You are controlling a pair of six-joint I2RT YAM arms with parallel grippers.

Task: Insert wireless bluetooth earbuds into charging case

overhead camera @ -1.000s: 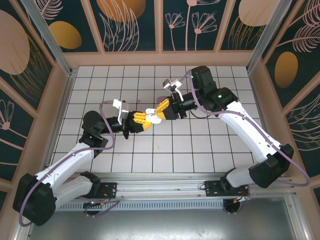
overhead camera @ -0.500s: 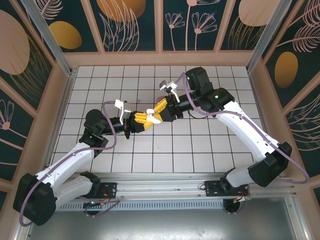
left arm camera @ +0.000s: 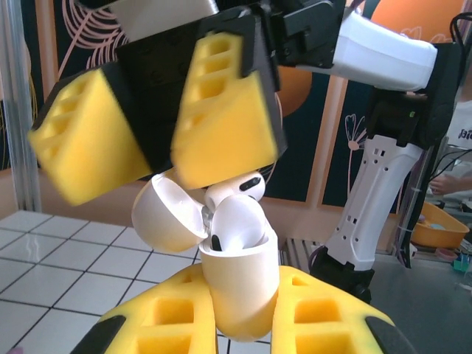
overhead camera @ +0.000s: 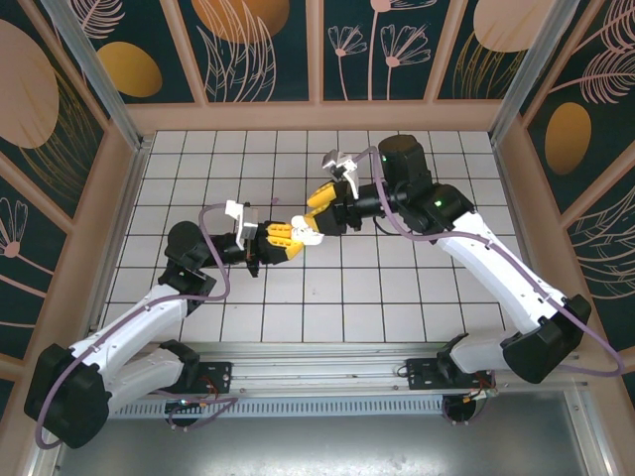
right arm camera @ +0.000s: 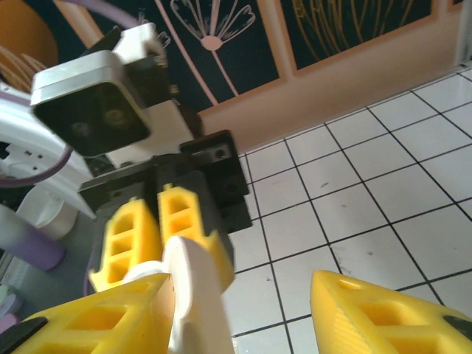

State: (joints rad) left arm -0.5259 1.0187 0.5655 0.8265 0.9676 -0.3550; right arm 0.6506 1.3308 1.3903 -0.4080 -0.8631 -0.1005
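Note:
The white charging case [left arm camera: 240, 284] stands upright with my left gripper [left arm camera: 242, 279] shut on its body. Its lid [left arm camera: 164, 215] is flipped open to the left. One white earbud [left arm camera: 237, 221] sits in the case mouth and a second earbud [left arm camera: 237, 189] pokes up just behind it. My right gripper [left arm camera: 158, 136] hovers right above them, open, its yellow fingers [left arm camera: 225, 122] spread. In the right wrist view the right gripper [right arm camera: 240, 286] is half open and the white case lid [right arm camera: 193, 291] rests beside its left finger. From above, the case [overhead camera: 308, 235] lies between both grippers mid-table.
The white tiled floor [overhead camera: 397, 268] spreads around both arms. Wooden walls [overhead camera: 317, 117] with dark flower panels close in the back and sides. The left wrist camera [right arm camera: 88, 110] sits close in front of the right gripper.
My right gripper has lifted slightly up and back from the case top, its wrist shifting right. The left gripper has kept the case nearly still.

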